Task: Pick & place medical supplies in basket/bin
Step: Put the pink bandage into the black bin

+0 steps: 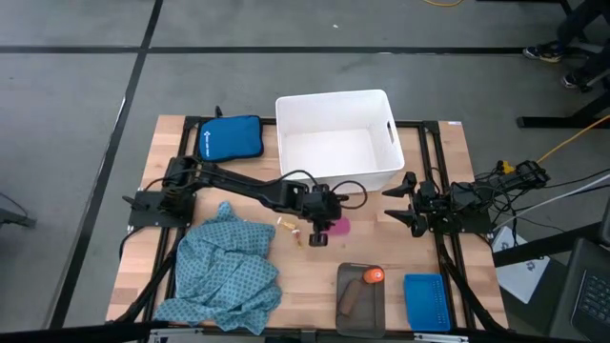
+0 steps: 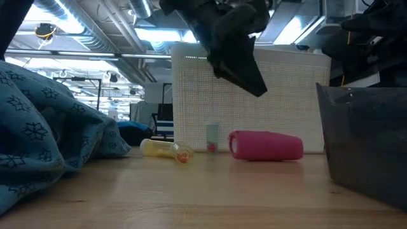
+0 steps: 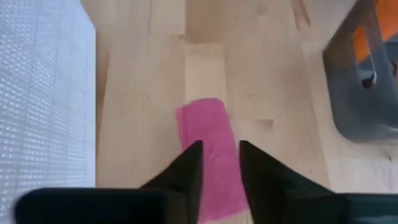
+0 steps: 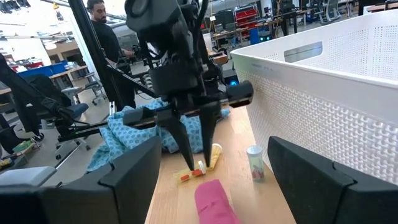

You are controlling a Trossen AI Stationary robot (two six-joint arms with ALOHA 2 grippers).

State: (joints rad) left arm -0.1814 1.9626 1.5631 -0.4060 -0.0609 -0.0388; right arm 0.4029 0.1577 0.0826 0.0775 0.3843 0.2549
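The small pink piece [image 2: 266, 145] lies on its side on the wooden table, in front of the white tub [image 1: 338, 171]. My left gripper [image 3: 221, 146] hangs just above it, fingers slanting down and a little apart, clear of it. Beside it lie a yellow vial [image 2: 166, 149], a small clear vial [image 4: 254, 163] and an orange-white bit [image 4: 191, 174]. The teal dotted cloth [image 1: 229, 272] lies heaped at the near left. An orange piece [image 1: 374, 275] sits in the dark-grey tray [image 1: 343, 319]. My right gripper [image 1: 400, 205] waits open at the right.
A royal-blue zip pouch [image 1: 231, 138] lies at the far left beside the tub. A small blue ribbed basket [image 1: 426, 302] stands at the near right, next to the tray. Bare wood shows between the pink piece and the tray. A person stands in the room beyond the table.
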